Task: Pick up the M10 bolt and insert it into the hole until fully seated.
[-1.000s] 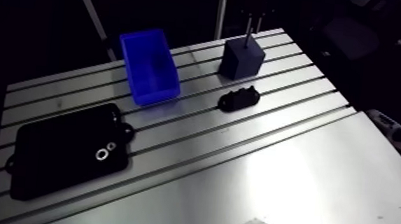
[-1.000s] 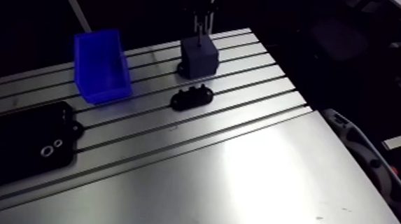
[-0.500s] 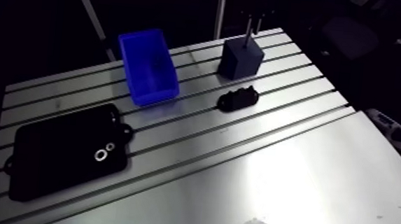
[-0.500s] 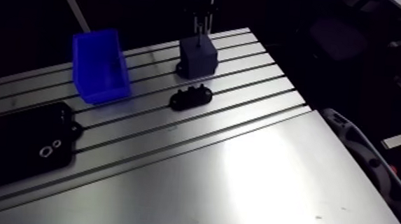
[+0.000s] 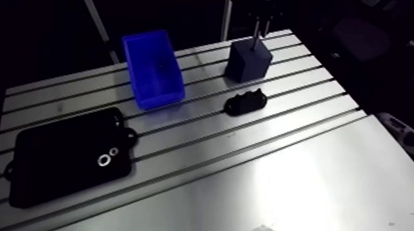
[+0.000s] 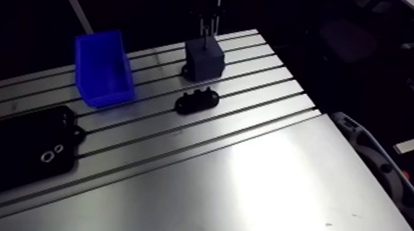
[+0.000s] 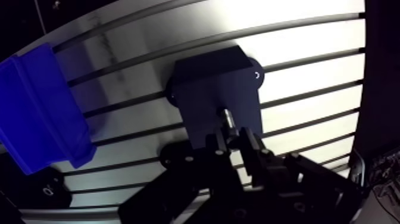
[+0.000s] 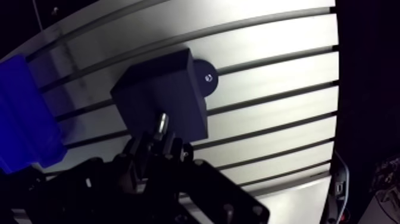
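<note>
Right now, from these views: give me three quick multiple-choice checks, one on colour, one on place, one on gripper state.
1. What colour is the bin? A blue; B red; C green.
2. The gripper is above: A the bin; B the dark block; C neither.
3. Gripper state? A open, empty; B shut, empty; C shut on the bolt.

Key:
1 A: the bin's walls are blue in both views.
2 B: the wrist view shows the block's top right under the gripper.
3 C: the bolt's shank sticks out of the gripper toward the block's top.
</note>
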`<state>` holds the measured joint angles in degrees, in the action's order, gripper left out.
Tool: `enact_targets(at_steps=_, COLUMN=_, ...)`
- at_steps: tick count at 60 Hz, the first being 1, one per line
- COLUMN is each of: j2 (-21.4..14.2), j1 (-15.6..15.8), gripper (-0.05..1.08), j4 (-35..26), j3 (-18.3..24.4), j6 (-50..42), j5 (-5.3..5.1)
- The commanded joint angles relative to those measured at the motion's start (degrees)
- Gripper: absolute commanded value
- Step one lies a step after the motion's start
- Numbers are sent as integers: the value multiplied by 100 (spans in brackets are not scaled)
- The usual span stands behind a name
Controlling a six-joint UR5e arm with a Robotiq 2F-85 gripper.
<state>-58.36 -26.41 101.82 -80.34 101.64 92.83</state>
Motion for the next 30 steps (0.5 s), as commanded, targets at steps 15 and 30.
enact_targets(at_steps=15, j2=-4, j1=11, gripper=108, j4=0, j3=-20, j6=-16, j5=-15)
enact_targets(at_steps=30, j2=-4, j1=12, gripper=108, j4=0, j3=-3, j6=-26, j5=-15)
